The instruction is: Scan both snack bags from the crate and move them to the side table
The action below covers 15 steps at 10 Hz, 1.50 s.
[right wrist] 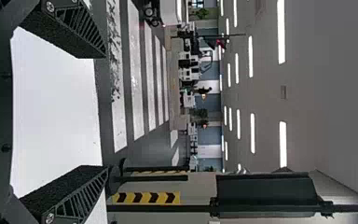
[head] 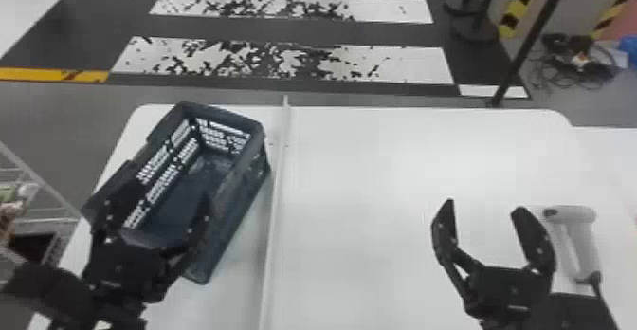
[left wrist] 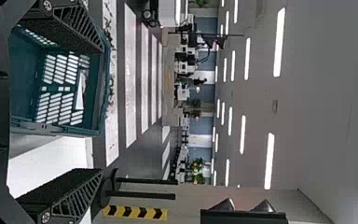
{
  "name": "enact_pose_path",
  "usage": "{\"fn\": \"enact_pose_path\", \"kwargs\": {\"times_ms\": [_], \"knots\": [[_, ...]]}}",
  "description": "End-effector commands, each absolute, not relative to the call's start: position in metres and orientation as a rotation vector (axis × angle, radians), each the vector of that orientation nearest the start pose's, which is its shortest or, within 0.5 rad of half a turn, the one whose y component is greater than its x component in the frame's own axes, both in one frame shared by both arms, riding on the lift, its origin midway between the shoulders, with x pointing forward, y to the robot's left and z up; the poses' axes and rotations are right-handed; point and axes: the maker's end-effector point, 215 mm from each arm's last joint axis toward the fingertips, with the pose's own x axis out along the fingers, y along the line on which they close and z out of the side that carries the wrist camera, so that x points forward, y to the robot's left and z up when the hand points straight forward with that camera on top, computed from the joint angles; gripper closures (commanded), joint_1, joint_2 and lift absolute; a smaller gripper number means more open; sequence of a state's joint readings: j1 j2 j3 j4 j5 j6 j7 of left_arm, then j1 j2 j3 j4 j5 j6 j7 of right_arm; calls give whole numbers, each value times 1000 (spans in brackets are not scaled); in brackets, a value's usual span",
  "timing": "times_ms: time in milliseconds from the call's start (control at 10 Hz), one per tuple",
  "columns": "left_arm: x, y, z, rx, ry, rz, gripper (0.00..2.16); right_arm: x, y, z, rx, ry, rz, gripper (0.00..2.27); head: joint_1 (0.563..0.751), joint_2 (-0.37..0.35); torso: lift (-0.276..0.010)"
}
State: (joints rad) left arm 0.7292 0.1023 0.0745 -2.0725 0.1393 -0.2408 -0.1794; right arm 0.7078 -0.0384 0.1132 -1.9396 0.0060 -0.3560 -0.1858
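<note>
- At the left edge of the head view is a wire rack with small, blurred things on it, brown and green-white; whether they are the snack bags, I cannot tell.
- The left arm comes in at the lower left corner, its dark wrist leading up to the claw.
- The left claw is spread wide, its two fingers well apart and pointing forward, in front of the near end of the crate in the head view; between the fingers it holds nothing.
- The crate, dark blue-green with slotted walls, stands upright and open on the left part of the worktop, set at a slant with its far end turned toward the right.
- A narrow white divider runs from the far edge of the worktop toward the near side, just right of the crate.
- The right claw is also wide and without a load, fingers forward and level above the worktop.
- The right arm comes in from the bottom right.
- The white scanner lies just right of the right claw, its dark cable trailing to the bottom edge.
</note>
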Motion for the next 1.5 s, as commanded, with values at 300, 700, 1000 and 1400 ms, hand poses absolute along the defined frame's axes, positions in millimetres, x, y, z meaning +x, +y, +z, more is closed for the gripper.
{"fn": "enact_pose_path", "kwargs": {"times_ms": [300, 700, 1000, 1400], "knots": [[368, 237, -342, -21, -27, -151, 87, 350, -190, -381, 30, -3, -51, 83, 695, 62, -75], [360, 237, -340, -28, -37, -142, 87, 350, -187, -381, 18, -4, -48, 83, 695, 81, -75], [359, 235, -339, -38, -41, -136, 87, 349, -188, -381, 15, -4, -47, 83, 695, 79, -75], [357, 236, -335, -38, -56, -132, 87, 348, -183, -377, 22, -15, -39, 83, 695, 88, -75]]}}
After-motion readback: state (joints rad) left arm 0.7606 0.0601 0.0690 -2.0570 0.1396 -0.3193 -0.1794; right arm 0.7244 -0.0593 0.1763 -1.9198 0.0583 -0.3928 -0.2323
